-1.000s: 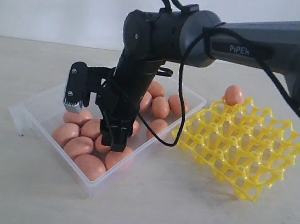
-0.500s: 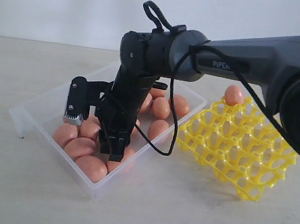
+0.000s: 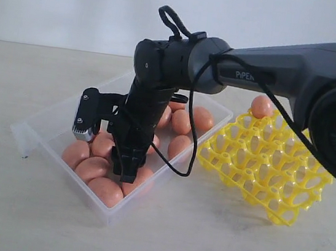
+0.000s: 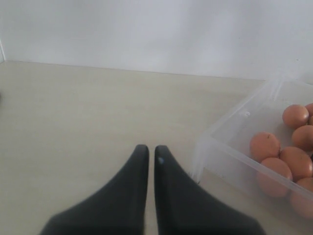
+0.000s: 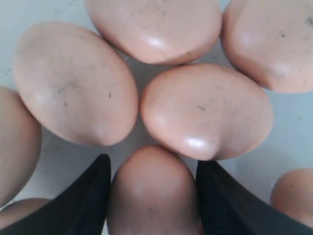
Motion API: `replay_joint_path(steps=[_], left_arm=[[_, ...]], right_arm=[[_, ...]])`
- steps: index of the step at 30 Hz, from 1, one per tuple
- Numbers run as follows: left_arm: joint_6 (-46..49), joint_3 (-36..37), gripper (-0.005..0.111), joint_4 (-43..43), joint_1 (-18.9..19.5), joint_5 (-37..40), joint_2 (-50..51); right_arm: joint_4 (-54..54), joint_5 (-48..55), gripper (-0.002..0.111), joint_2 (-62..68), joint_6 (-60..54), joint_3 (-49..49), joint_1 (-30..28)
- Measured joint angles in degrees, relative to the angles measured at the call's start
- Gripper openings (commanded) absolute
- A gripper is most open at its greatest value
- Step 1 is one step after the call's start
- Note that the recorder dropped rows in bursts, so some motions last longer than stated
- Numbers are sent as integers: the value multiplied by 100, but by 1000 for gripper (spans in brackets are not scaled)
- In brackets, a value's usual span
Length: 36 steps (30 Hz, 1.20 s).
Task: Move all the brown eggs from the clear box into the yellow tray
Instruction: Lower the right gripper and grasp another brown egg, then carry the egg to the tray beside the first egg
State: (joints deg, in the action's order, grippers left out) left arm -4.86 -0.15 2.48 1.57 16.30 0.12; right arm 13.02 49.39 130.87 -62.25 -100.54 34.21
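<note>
Several brown eggs (image 3: pixel 93 167) lie in the clear box (image 3: pixel 37 127) left of centre on the table. My right gripper (image 3: pixel 126 171) reaches down into the box among them. In the right wrist view its fingers (image 5: pixel 100 196) press both sides of one brown egg (image 5: pixel 154 196), which touches a neighbouring egg (image 5: pixel 205 110). The yellow tray (image 3: pixel 273 170) stands right of the box with one egg (image 3: pixel 261 105) at its far corner. My left gripper (image 4: pixel 148 149) hovers over bare table beside the box's corner (image 4: pixel 230 156), shut and empty.
A black cable (image 3: pixel 191 147) hangs from the right arm over the box's right wall, close to the tray. The table (image 3: pixel 202 241) is pale beige with a white wall behind. Eggs (image 4: pixel 264 146) show through the box wall in the left wrist view.
The right arm has dropped lower into the box, and its jaws have closed in on one egg. The left gripper's earlier state is not shown.
</note>
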Motion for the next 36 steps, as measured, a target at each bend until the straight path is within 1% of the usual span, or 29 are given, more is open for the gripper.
replay_joint_path(steps=[4,7,14,16,18,19,20,21,24,25,26,27,28,31,32,34,36], left_arm=[[0,0,4,0,0,0,0],[0,0,4,0,0,0,0],[0,0,4,0,0,0,0],[0,0,4,0,0,0,0],[0,0,4,0,0,0,0],[0,0,4,0,0,0,0],[0,0,4,0,0,0,0],[0,0,4,0,0,0,0],[0,0,4,0,0,0,0],[0,0,4,0,0,0,0],[0,0,4,0,0,0,0],[0,0,4,0,0,0,0],[0,0,4,0,0,0,0],[0,0,4,0,0,0,0],[0,0,4,0,0,0,0],[0,0,4,0,0,0,0],[0,0,4,0,0,0,0]], right_arm=[[-35,53,0,-140,284,0,0],[-112,63,0,-479,754,0,0],[-127,75,0,-1347,2516,0,-4],[-25,-168,0,-1690,2934,133,-13],[24,-1112,0,-2240,3431,756,-13],[36,-1924,0,-2750,3700,1514,-13],[36,-2421,0,-3028,3810,1970,-13],[36,-3345,0,-3534,3959,2858,-13],[132,-4939,0,-4313,4292,4340,-79],[375,-6005,0,-4711,4632,5140,-232],[565,-6547,0,-4909,4848,5539,-336],[943,-7535,0,-5208,5351,6224,-577],[1125,-8057,0,-5333,5714,6491,-738],[1393,-9119,0,-5544,7005,6918,-1320],[1301,-9408,0,-5567,7911,6954,-1844],[898,-9545,0,-5552,8951,6897,-2365],[132,-9615,0,-5439,10069,6731,-2978]])
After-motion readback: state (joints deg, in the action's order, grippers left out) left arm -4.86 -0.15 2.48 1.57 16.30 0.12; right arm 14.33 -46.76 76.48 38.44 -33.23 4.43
